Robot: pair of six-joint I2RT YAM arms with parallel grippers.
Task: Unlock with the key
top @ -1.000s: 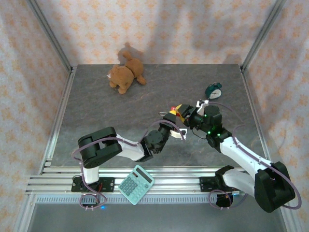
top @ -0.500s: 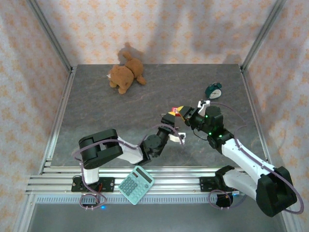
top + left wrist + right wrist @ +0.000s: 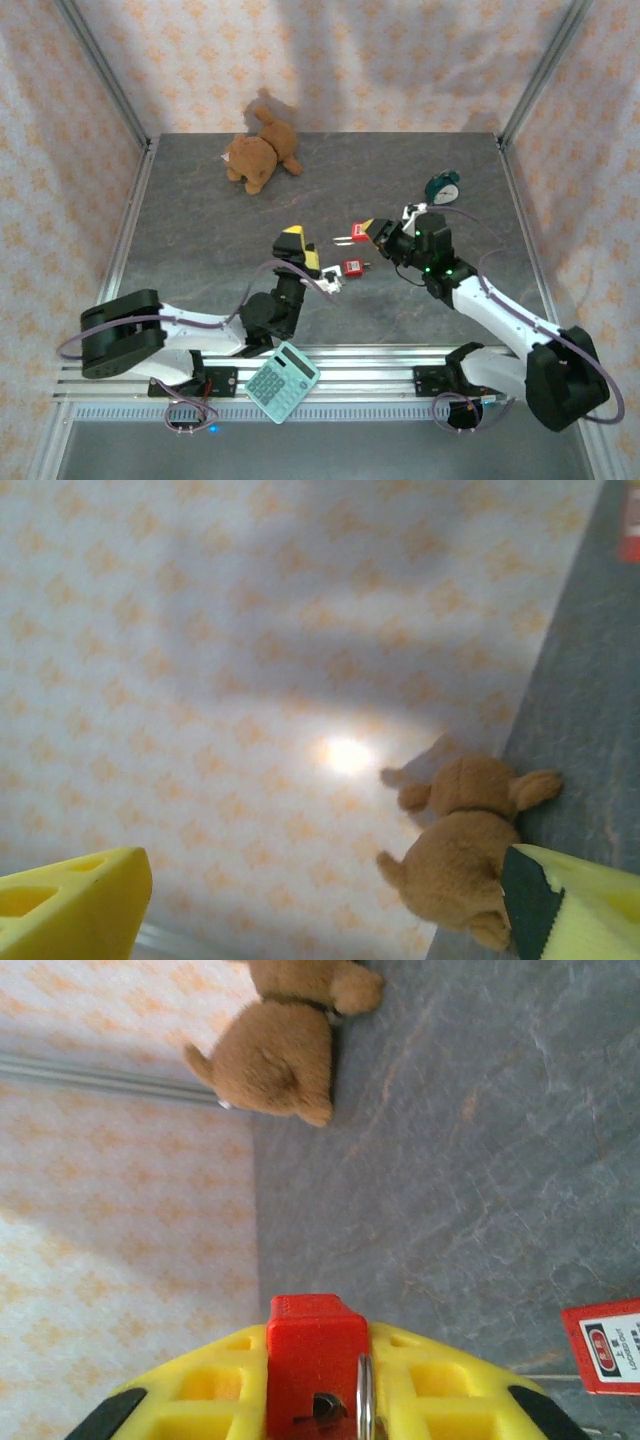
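The right gripper (image 3: 374, 232) sits right of the table's (image 3: 200, 240) middle, clamped on the red padlock (image 3: 358, 232). Its metal prongs stick out to the left. From the right wrist the padlock's red body (image 3: 312, 1355) is pinched between the yellow fingers (image 3: 205, 1392), with a thin metal ring beside a dark slot in its face. The left gripper (image 3: 306, 252) is raised just left of centre, and its yellow fingers (image 3: 75, 905) are spread wide around nothing. Between the two grippers, touching neither, a small red labelled piece (image 3: 352, 267) lies on the grey surface; I cannot tell whether it belongs to the lock or the key. A teddy bear (image 3: 260, 155) lies at the far side, a green alarm clock (image 3: 443, 188) far right, and a calculator (image 3: 283, 381) on the near rail.
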